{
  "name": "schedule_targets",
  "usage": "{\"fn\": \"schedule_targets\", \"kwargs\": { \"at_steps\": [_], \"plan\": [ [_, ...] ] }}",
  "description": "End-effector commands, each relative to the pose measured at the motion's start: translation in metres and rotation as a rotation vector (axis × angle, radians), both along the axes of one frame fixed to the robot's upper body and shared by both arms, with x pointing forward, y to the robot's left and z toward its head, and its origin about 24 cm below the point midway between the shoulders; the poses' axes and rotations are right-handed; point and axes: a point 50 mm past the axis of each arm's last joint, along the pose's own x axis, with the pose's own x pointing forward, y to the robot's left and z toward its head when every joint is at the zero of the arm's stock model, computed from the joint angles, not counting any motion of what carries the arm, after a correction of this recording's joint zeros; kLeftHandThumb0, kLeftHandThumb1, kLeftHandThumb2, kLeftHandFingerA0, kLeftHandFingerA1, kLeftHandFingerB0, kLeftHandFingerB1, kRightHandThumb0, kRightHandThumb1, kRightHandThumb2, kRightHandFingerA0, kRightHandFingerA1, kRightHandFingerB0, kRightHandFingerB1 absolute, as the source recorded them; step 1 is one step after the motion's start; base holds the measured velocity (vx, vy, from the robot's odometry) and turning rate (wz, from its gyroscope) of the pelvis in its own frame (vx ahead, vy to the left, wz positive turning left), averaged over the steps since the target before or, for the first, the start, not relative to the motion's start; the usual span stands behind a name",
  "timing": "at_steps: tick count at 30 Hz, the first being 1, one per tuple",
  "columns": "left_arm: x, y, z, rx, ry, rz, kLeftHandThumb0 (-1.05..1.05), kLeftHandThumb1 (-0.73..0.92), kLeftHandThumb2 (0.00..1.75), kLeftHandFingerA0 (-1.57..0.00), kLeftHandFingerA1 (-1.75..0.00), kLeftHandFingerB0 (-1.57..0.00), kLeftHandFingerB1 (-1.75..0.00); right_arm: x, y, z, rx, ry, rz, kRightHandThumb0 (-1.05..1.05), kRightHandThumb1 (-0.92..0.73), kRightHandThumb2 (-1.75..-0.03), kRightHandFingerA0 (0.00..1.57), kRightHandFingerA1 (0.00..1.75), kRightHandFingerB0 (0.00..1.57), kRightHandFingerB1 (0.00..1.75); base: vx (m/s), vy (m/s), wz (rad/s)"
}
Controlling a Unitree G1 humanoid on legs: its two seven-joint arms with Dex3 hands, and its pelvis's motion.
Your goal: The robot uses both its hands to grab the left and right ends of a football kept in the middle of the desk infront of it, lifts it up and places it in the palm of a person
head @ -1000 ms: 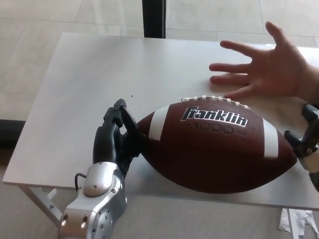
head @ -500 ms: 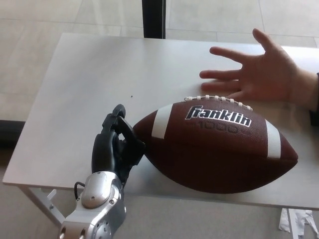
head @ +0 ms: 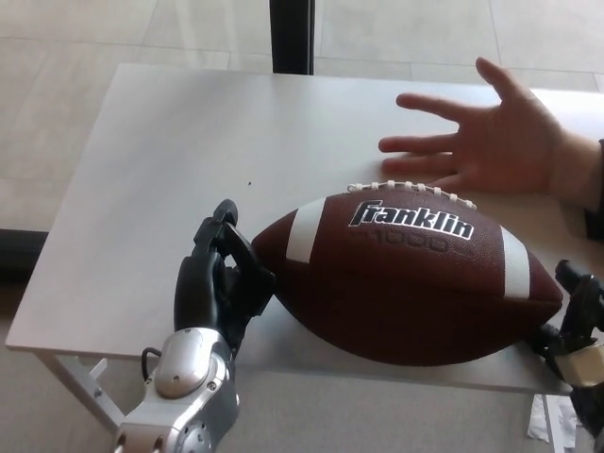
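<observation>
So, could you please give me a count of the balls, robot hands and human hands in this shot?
Football: 1
Robot hands: 2, the left hand and the right hand
Person's hand: 1
Total: 4

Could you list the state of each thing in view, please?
Franklin football: on its side on the desk, laces up, not lifted.
Left hand: fingers against the ball's left end.
Right hand: beside the right end, grip unclear.
Person's hand: open, fingers spread, above the desk.

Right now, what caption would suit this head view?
Two robot hands, left and right, flank a football on a desk before a person's open palm.
</observation>
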Motion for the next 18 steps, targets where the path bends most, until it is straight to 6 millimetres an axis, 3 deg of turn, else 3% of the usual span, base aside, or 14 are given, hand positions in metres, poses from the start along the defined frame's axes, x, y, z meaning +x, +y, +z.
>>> {"fn": "schedule_targets", "kwargs": {
  "at_steps": [1, 3, 4, 5, 6, 8, 9, 10, 11, 12, 13, 14, 16, 18],
  "plan": [
    [-0.003, -0.01, -0.009, -0.037, 0.074, 0.002, -0.92, 0.89, 1.31, 0.0, -0.43, 0.0, -0.07, -0.009, 0.005, -0.013, -0.051, 0.083, 0.023, -1.05, -0.92, -0.85, 0.37, 0.46, 0.23, 0.32, 0.0, 0.0, 0.0],
    [-0.003, -0.009, -0.01, -0.034, 0.078, 0.001, -0.92, 0.9, 1.31, 0.0, -0.39, 0.0, -0.07, -0.004, 0.005, -0.013, -0.067, 0.078, 0.02, -1.04, -0.92, -0.87, 0.36, 0.45, 0.23, 0.32, 0.0, 0.0, 0.0],
    [-0.003, -0.009, -0.01, -0.027, 0.077, -0.003, -0.88, 0.86, 1.3, 0.0, -0.36, 0.0, -0.11, 0.0, 0.004, -0.011, -0.09, 0.065, 0.028, -0.99, -0.82, -1.23, 0.3, 0.5, 0.21, 0.42, 0.0, 0.0, 0.0],
    [-0.004, -0.009, -0.011, -0.018, 0.082, -0.005, -0.89, 0.86, 1.3, 0.0, -0.38, 0.0, -0.1, 0.005, 0.003, -0.009, -0.099, 0.051, 0.028, -1.0, -0.82, -1.23, 0.29, 0.5, 0.2, 0.42, 0.0, 0.0, 0.0],
    [-0.004, -0.01, -0.012, -0.019, 0.085, -0.006, -0.9, 0.88, 1.31, 0.0, -0.38, 0.0, -0.09, 0.008, 0.003, -0.007, -0.099, 0.038, 0.025, -1.03, -0.92, -0.86, 0.35, 0.43, 0.24, 0.33, 0.0, 0.0, 0.0],
    [-0.005, -0.011, -0.013, -0.021, 0.09, -0.008, -0.88, 0.9, 1.31, 0.0, -0.43, 0.0, -0.1, 0.013, 0.003, -0.003, -0.097, 0.006, 0.02, -1.02, -0.92, -0.84, 0.35, 0.43, 0.25, 0.33, 0.0, 0.0, 0.0],
    [-0.007, -0.012, -0.015, -0.032, 0.105, -0.005, -0.92, 0.92, 1.3, -0.03, -0.48, -0.03, -0.07, 0.02, 0.004, 0.006, -0.102, -0.047, 0.027, -1.03, -0.78, -1.19, 0.28, 0.5, 0.21, 0.4, 0.0, 0.0, 0.0],
    [-0.008, -0.012, -0.016, -0.033, 0.106, -0.005, -0.92, 0.92, 1.3, -0.03, -0.48, -0.03, -0.07, 0.02, 0.004, 0.006, -0.102, -0.046, 0.028, -1.03, -0.78, -1.19, 0.28, 0.5, 0.21, 0.4, 0.0, 0.0, 0.0],
    [-0.009, -0.012, -0.017, -0.03, 0.115, -0.009, -0.9, 0.92, 1.3, -0.02, -0.48, -0.01, -0.08, 0.023, 0.004, 0.01, -0.111, -0.066, 0.053, -1.05, -0.92, -0.82, 0.29, 0.43, 0.23, 0.31, 0.0, 0.0, 0.0],
    [-0.009, -0.012, -0.017, -0.03, 0.115, -0.009, -0.9, 0.92, 1.3, -0.02, -0.48, -0.01, -0.08, 0.023, 0.004, 0.009, -0.112, -0.066, 0.053, -1.05, -0.92, -0.82, 0.29, 0.43, 0.23, 0.31, 0.0, 0.0, 0.0],
    [-0.009, -0.012, -0.018, -0.028, 0.117, -0.009, -0.89, 0.92, 1.3, -0.03, -0.48, -0.03, -0.09, 0.027, 0.004, 0.013, -0.108, -0.085, 0.056, -1.04, -0.77, -1.17, 0.23, 0.49, 0.19, 0.39, 0.0, 0.0, 0.0],
    [-0.009, -0.013, -0.018, -0.034, 0.119, -0.008, -0.84, 0.89, 1.28, -0.04, -0.51, -0.05, -0.13, 0.031, 0.004, 0.018, -0.128, -0.105, 0.068, -1.05, -0.92, -0.76, 0.3, 0.41, 0.27, 0.32, 0.0, 0.0, 0.0],
    [-0.009, -0.014, -0.019, -0.039, 0.124, 0.004, -0.82, 0.87, 1.25, -0.11, -0.56, 0.0, -0.16, 0.04, 0.004, 0.028, -0.156, -0.142, 0.089, -1.01, -0.92, -0.77, 0.29, 0.45, 0.27, 0.31, 0.0, 0.0, 0.0],
    [-0.009, -0.013, -0.019, -0.044, 0.126, 0.008, -0.79, 0.85, 1.26, -0.01, -0.51, 0.0, -0.17, 0.049, 0.002, 0.036, -0.194, -0.164, 0.112, -1.0, -0.92, -0.82, 0.27, 0.46, 0.21, 0.3, 0.0, 0.0, 0.0]
  ]
}}
